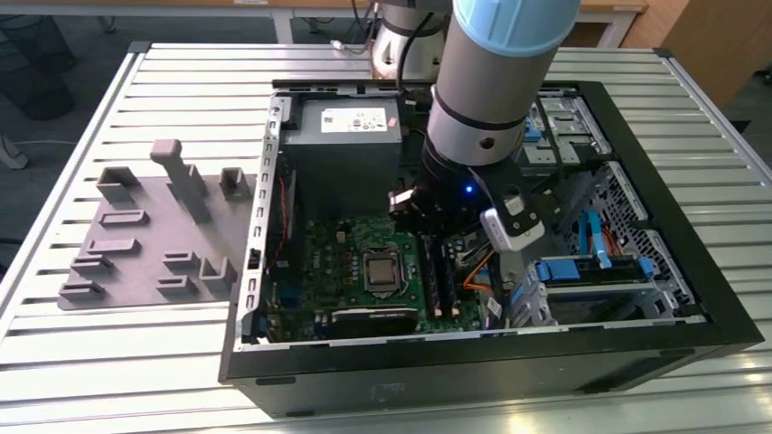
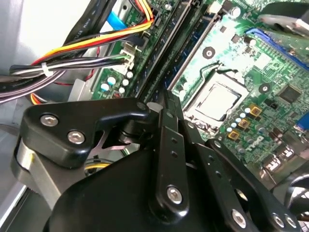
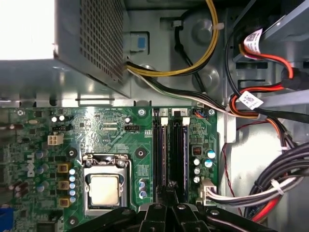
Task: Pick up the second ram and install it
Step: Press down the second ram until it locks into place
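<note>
Two slots [image 1: 440,276] sit at 3 o'clock of CPU [image 1: 383,268] in the exterior view. The gripper [image 3: 169,198] is over them, closed. Likely the ram is light, stiff and fragile, so grip its long edges mid-length.

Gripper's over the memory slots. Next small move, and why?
Probably a slight sideways nudge before going any lower. In the first wrist view the gripper sits low over the near end of the two memory slots, roughly above the strip between them rather than squarely over either one.
</note>
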Robot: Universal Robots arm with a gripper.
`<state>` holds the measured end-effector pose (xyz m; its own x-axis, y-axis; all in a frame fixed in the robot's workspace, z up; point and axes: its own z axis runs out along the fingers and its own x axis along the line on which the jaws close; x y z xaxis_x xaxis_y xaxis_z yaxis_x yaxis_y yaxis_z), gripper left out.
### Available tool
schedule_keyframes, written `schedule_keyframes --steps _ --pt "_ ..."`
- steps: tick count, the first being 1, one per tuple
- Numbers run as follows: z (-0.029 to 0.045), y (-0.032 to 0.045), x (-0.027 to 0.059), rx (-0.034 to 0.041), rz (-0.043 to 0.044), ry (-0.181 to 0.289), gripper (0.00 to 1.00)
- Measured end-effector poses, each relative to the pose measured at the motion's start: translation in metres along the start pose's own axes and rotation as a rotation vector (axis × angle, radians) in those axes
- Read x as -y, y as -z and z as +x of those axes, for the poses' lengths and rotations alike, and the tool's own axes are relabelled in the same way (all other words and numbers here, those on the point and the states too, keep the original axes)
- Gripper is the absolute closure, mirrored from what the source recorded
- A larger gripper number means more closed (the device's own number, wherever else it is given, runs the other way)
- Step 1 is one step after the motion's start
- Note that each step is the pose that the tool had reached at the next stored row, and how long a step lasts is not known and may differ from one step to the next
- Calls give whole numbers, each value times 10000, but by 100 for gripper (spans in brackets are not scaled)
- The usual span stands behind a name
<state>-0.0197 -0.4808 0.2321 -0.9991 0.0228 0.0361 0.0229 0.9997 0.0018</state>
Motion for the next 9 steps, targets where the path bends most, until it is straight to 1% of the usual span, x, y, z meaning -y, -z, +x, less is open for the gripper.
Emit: schedule_keyframes --steps 9 --pt "0 9 0 -1 2 0 89"
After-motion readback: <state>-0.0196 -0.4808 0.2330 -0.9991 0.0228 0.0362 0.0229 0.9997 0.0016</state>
